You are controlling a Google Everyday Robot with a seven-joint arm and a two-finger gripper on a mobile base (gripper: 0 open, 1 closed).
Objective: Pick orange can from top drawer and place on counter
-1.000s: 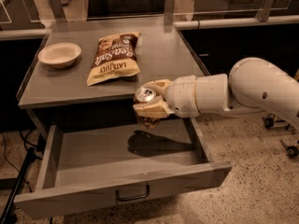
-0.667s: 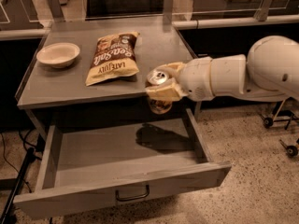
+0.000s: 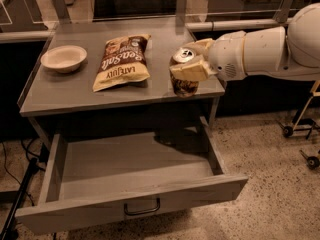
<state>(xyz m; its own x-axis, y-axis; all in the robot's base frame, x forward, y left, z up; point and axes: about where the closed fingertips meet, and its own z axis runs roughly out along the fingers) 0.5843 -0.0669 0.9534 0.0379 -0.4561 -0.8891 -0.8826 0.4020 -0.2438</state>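
The grey surface (image 3: 65,91) is seen filling the upper half of the view, with low raised rims along its sides. Below it, toward 6 o'clock, the top drawer (image 3: 130,166) is pulled fully out; its shallow grey interior is shown bare, with a shadow cast at its 1 o'clock corner.

A white robot arm (image 3: 280,46) is seen entering from 3 o'clock of the picture and reaching toward 9 o'clock across the right edge of the surface.

A brown-and-yellow chip bag (image 3: 121,61) is laid flat near the middle of the surface, its printed lettering turned upside down to the camera. At 9 o'clock from the bag, slightly apart from it, a pale shallow bowl (image 3: 63,58) is set upright.

The hand (image 3: 184,59) is placed over the 4 o'clock part of the surface, near the front right corner. Its two tan fingers (image 3: 192,70) are closed narrowly around the orange can (image 3: 184,86), one finger at the far side and one at the near side.

The can is held upright, at 3 o'clock from the chip bag and just beside it, with its silver top and pull tab turned upward. Whether its base touches the surface cannot be told.

A small dark handle (image 3: 142,208) is fixed at the centre of the drawer front, at 6 o'clock of the picture.
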